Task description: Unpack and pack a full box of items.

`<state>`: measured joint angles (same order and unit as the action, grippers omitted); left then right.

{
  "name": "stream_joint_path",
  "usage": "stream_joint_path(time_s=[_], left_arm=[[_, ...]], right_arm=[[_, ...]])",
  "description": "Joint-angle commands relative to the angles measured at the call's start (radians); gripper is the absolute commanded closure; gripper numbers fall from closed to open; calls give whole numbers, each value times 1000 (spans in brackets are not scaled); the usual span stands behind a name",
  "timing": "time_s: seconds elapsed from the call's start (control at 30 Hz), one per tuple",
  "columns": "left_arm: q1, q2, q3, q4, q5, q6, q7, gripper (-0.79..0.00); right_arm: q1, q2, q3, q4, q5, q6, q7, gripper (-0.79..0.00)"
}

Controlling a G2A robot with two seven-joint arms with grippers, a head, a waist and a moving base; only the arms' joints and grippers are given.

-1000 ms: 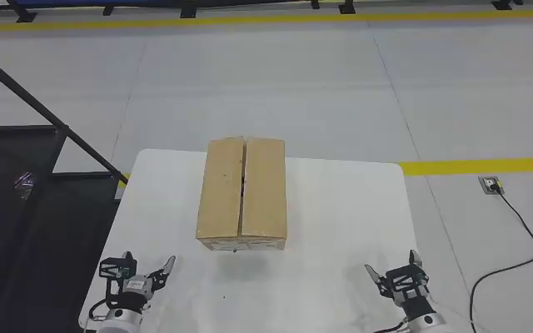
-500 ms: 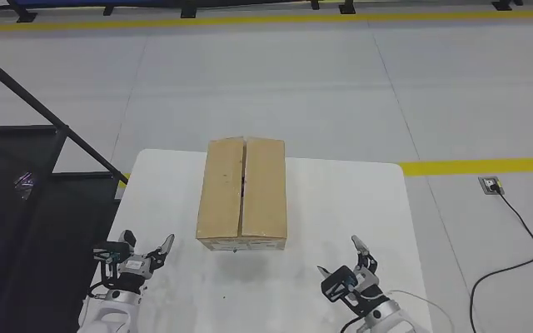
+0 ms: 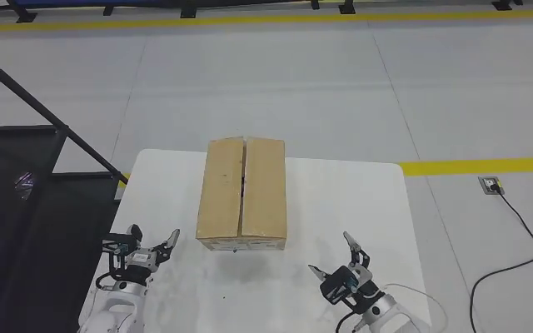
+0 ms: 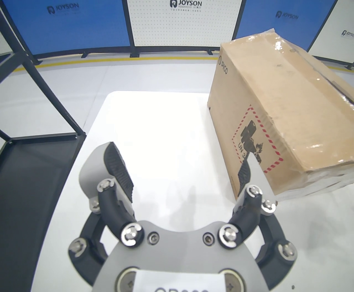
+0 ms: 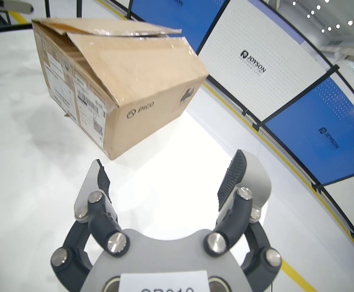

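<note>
A brown cardboard box (image 3: 242, 193) stands in the middle of the white table (image 3: 350, 208), its two top flaps folded down with a seam between them. The box (image 5: 119, 80) has one flap slightly lifted in the right wrist view, and tape glints on the box (image 4: 279, 110) in the left wrist view. My left gripper (image 3: 152, 243) is open near the table's front left corner, empty, apart from the box. My right gripper (image 3: 333, 255) is open at the front right, also empty; its pads (image 5: 231, 177) point toward the box's corner.
A black metal frame and dark mat (image 3: 42, 208) stand off the table's left edge. Yellow floor tape (image 3: 466, 166) runs on the right, and a cable (image 3: 508, 208) lies on the floor. Blue and white panels (image 4: 155, 22) stand behind.
My right gripper has moved left and forward from the front right corner toward the box. My left gripper has crept slightly forward. The box has not moved.
</note>
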<state>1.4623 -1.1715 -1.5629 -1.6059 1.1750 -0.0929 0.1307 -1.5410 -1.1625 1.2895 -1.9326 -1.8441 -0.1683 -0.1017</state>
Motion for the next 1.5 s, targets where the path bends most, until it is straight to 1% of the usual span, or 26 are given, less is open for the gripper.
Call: stream_joint_path(time_s=[0.0,0.13,0.27,0.47,0.73,0.8,0.9,1.0,1.13,1.27,1.33,1.47], left_arm=[[-32,-2,22,37,18,1,0,-785],[-71,-8,60,90,13,-40,11,-785],[-88,-11,88,103,32,-64,26,-785],[-81,-12,123,76,86,-106,38,-785],[-44,-11,165,19,169,-156,60,-785],[-35,-9,178,3,192,-200,86,-785],[-26,-5,180,4,236,-225,111,-785],[-26,-5,175,11,235,-221,118,-785],[-23,-6,144,20,184,-192,123,-785],[-38,-8,117,31,110,-166,76,-785],[-49,-9,126,34,126,-160,65,-785],[-74,-13,168,48,154,-174,50,-785]], right_arm=[[2,-1,-9,1,2,-4,-30,-785],[-5,-2,-15,2,-8,10,-61,-785],[-16,-1,-18,-1,-38,17,-74,-785],[-20,-1,-27,-16,-65,18,-64,-785],[-7,-3,-36,-20,-81,0,-50,-785],[1,-3,-39,-17,-81,-5,-47,-785],[11,-5,-46,-13,-81,-10,-45,-785],[20,-6,-49,-8,-79,-13,-45,-785],[28,-7,-49,4,-74,-18,-48,-785],[33,-7,-46,10,-67,-22,-49,-785],[36,-7,-42,10,-64,-25,-51,-785],[38,-7,-36,9,-60,-30,-51,-785]])
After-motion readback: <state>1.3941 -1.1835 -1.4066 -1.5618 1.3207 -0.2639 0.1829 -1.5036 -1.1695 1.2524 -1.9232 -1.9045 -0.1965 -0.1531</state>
